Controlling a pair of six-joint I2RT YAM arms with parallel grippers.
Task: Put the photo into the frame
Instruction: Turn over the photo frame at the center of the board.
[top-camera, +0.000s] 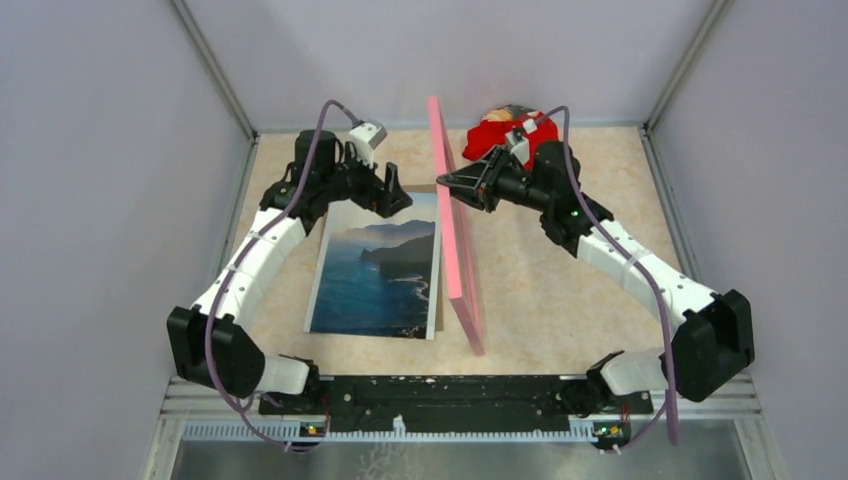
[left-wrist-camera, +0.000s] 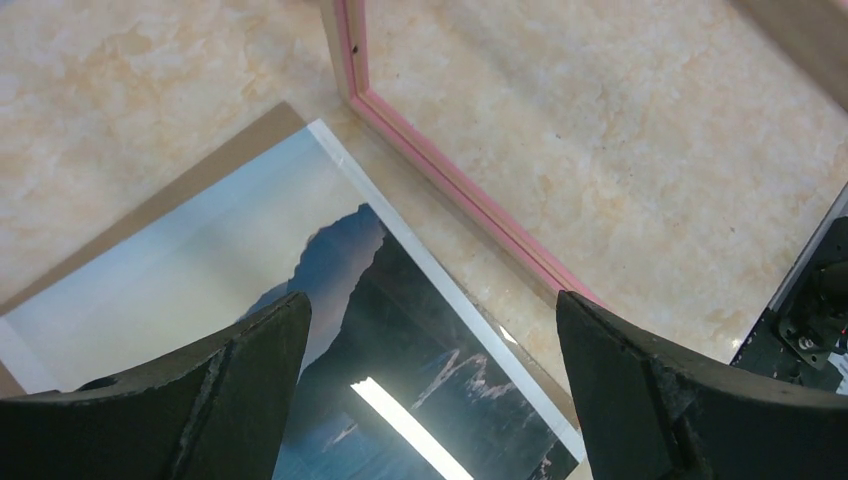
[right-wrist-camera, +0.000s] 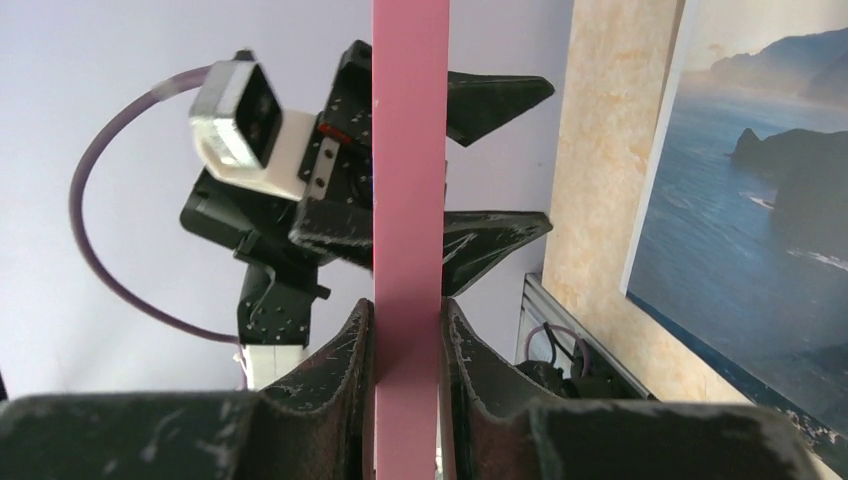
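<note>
Step in hand: the right claw (right-wrist-camera: 408, 310) clamps the frame (top-camera: 455, 240) upright on edge. The photo (top-camera: 375, 270) lies flat on the surface at the frame's 9 o'clock, with the left claw (left-wrist-camera: 430, 310) released above it. The next move likely calls for lowering the frame flat.

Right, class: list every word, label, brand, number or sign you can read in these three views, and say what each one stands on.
No text can be read in any view.
The photo: only sea, cliffs and sky, no caption.
The frame: plain pink, unmarked.
The red cloth heap: a pale patch on top, too small to tell whether it bears print.
The left wrist camera: no legible label on its housing.
</note>
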